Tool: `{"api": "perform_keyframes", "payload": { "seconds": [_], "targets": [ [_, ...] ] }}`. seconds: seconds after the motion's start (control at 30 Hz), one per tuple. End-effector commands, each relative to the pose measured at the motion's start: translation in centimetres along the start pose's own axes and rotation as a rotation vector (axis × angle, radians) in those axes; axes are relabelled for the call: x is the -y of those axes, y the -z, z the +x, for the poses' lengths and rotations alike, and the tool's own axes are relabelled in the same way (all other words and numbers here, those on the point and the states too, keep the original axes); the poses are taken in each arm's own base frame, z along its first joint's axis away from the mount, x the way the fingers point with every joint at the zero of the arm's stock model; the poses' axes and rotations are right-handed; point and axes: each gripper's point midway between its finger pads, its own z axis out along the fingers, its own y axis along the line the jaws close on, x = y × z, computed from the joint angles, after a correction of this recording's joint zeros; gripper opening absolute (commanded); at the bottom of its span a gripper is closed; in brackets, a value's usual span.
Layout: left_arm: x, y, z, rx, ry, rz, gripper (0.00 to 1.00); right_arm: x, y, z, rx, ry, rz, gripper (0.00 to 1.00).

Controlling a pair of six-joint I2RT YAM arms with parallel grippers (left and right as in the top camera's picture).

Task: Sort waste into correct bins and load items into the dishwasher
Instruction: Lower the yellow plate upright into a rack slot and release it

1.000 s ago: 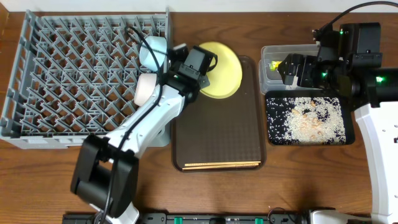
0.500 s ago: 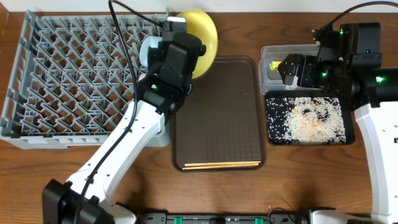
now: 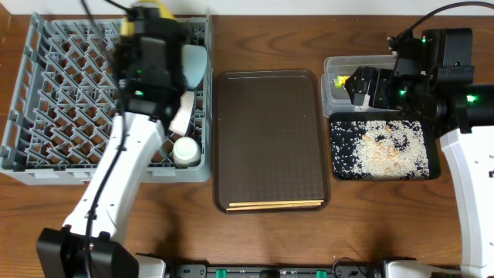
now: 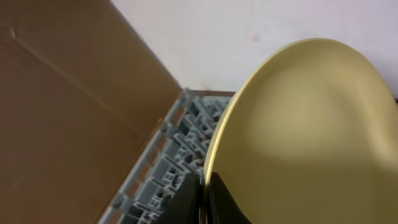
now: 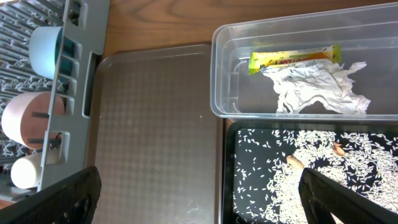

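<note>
My left gripper (image 4: 204,199) is shut on the rim of the yellow plate (image 4: 311,124), which it holds on edge above the back of the grey dishwasher rack (image 3: 69,100). In the overhead view only a sliver of the plate (image 3: 150,9) shows past the arm. In the rack's right column sit the light blue bowl (image 3: 197,66), the white bowl (image 3: 183,116) and the small cup (image 3: 185,150). The chopsticks (image 3: 274,205) lie on the brown tray. My right gripper (image 5: 205,199) hangs open and empty over the seam between the brown tray and the black tray (image 5: 229,174).
The clear tub (image 5: 224,74) holds the wrapper (image 5: 292,59) and crumpled paper (image 5: 317,90). Rice (image 5: 323,180) is scattered over the black tray. The brown serving tray (image 3: 270,139) lies between the rack and the bins.
My left arm has swung left with the yellow plate, from the brown tray's back corner to over the rack's back edge. The right arm has not moved.
</note>
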Motion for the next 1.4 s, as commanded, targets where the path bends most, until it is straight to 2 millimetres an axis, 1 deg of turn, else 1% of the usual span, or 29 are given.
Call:
{"api": "perform_keyframes", "payload": {
  "seconds": [0.0,0.1,0.27,0.43,0.6,0.77,0.9,1.03,1.17,1.37],
  "targets": [
    [-0.4,-0.8,-0.3,0.009,-0.03,0.04,0.07,0.4,0.1,-0.1,0.002,-0.019,0.009,0.99],
    [-1.0,-1.8,0.1,-0.001,-0.051,0.037,0.07,0.4,0.1,-0.1,0.002,-0.019,0.009,0.99],
    [-0.8,-3.9,1.2,-0.025,-0.144,0.056,0.08,0.4,0.1,-0.1,0.002,-0.019,0.009,0.99],
    [-0.7,-5.8,1.6,-0.025,-0.143,0.036,0.08,0.4,0.1,-0.1,0.002,-0.019,0.009,0.99],
    [0.6,-7.1,2.4,-0.035,-0.198,0.042,0.07,0.4,0.1,-0.1,0.002,-0.019,0.009,0.99],
    [2.1,-8.4,4.0,-0.07,-0.234,0.052,0.07,0.4,0.1,-0.1,0.002,-0.019,0.009,0.99],
    [2.5,-9.1,4.8,-0.085,-0.243,0.05,0.08,0.4,0.1,-0.1,0.002,-0.019,0.009,0.99],
    [2.0,-9.7,4.4,-0.068,-0.244,0.032,0.08,0.4,0.1,-0.1,0.002,-0.02,0.009,0.99],
    [1.0,-10.0,3.4,-0.035,-0.257,-0.003,0.07,0.4,0.1,-0.1,0.002,-0.019,0.009,0.99],
    [0.6,-10.1,2.4,0.003,-0.284,-0.024,0.07,0.4,0.1,-0.1,0.002,-0.019,0.009,0.99]
  ]
}}
